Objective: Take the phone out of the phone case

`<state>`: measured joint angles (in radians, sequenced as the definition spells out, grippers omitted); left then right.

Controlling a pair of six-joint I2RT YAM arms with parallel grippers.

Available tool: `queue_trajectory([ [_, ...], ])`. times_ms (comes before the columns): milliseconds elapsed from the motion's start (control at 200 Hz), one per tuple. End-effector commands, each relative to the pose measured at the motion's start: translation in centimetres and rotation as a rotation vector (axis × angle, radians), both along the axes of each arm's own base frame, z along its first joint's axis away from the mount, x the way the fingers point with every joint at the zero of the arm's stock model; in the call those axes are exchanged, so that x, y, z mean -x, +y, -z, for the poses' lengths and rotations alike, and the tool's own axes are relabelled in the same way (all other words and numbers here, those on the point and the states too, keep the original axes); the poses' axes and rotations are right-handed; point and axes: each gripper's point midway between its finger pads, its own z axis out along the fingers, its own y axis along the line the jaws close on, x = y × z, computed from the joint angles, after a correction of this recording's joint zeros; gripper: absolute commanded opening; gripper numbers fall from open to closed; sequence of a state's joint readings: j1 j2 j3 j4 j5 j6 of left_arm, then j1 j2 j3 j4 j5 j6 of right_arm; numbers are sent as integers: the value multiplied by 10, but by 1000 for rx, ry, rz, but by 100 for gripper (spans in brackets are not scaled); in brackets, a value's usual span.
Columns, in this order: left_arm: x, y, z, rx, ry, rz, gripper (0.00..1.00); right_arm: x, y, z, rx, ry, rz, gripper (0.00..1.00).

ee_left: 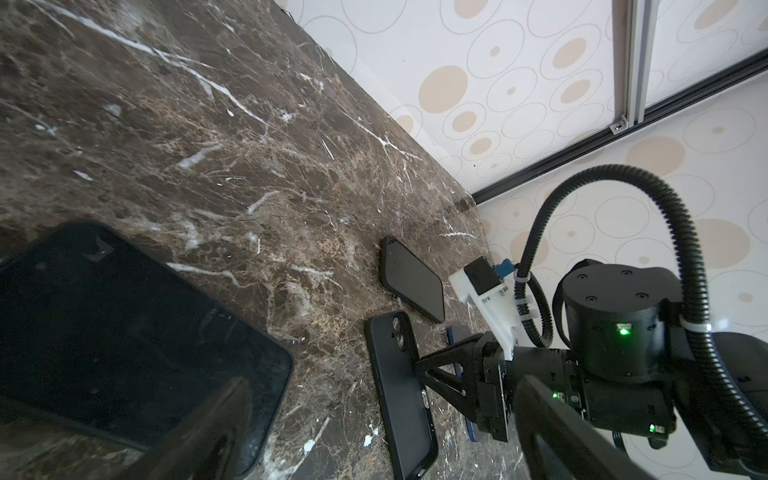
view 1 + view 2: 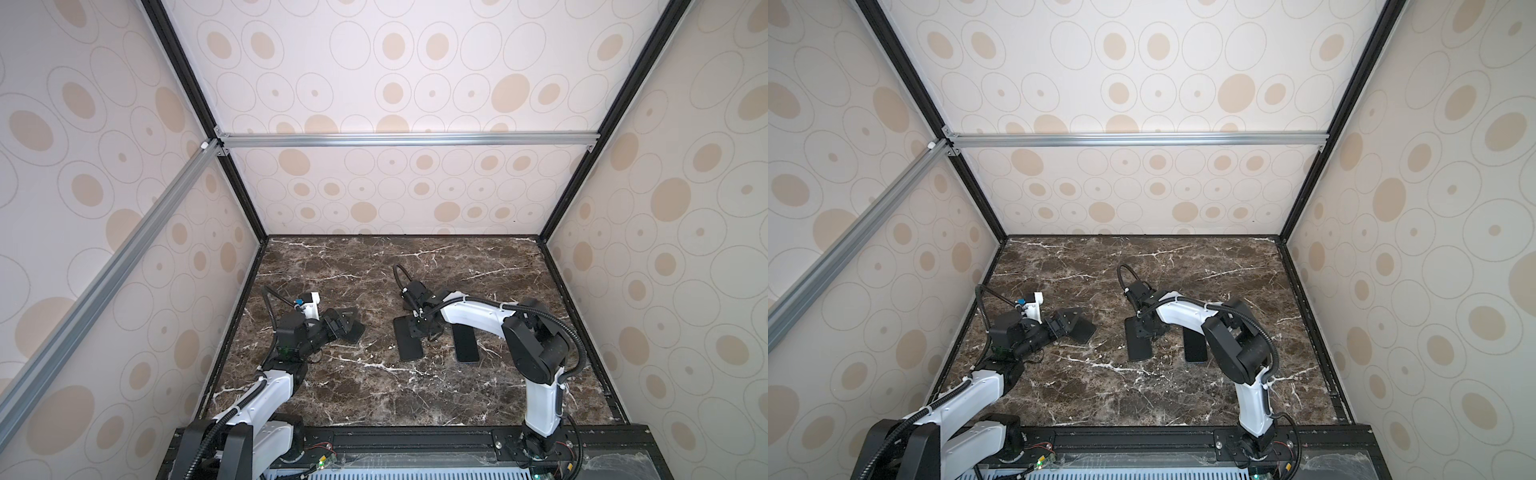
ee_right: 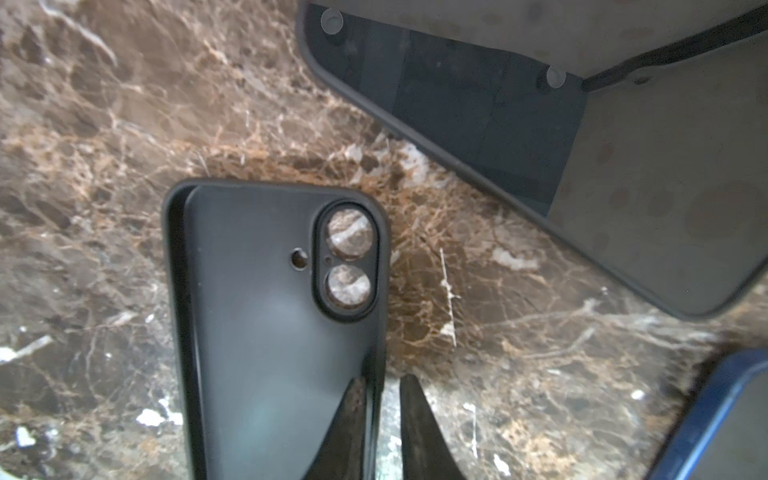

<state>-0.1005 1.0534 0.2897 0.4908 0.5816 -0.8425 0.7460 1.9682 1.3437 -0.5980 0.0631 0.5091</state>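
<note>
An empty black phone case (image 3: 266, 332) lies inside-up on the marble in the middle, and both top views show it (image 2: 409, 347) (image 2: 1139, 347). My right gripper (image 3: 382, 378) (image 2: 420, 330) straddles its side wall. One finger (image 3: 353, 415) rests inside against the wall, the other (image 3: 419, 424) is outside with a thin gap, so the jaws are nearly closed. A blue-edged phone (image 2: 465, 345) (image 3: 723, 419) lies screen-up just right of the case. My left gripper (image 1: 382, 382) (image 2: 347, 322) stands wide open at the left, holding nothing.
A dark cased phone (image 1: 124, 332) (image 2: 355, 332) lies under my left gripper. Another cased phone (image 1: 411, 276) (image 3: 519, 124) lies screen-up beyond the empty case. Patterned walls enclose the marble top (image 2: 374, 386) on three sides.
</note>
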Motion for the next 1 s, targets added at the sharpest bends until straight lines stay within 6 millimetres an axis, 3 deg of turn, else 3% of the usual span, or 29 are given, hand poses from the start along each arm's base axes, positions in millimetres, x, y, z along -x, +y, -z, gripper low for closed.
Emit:
queue_trajectory([
  [0,-1,3,-7,10,-13,-5,99,2,-1,5,27,25,7,18],
  [300,-5,6,2,-48,25,-4,99,5,-1,12,33,50,1,13],
  [620,-6,19,9,-170,59,-45,99,7,0,11,19,56,7,0],
  [825,-7,15,7,-252,65,-56,99,5,6,-25,-61,-5,13,0],
  [995,-12,-26,6,-323,54,11,99,0,-18,-60,-91,-69,50,0],
])
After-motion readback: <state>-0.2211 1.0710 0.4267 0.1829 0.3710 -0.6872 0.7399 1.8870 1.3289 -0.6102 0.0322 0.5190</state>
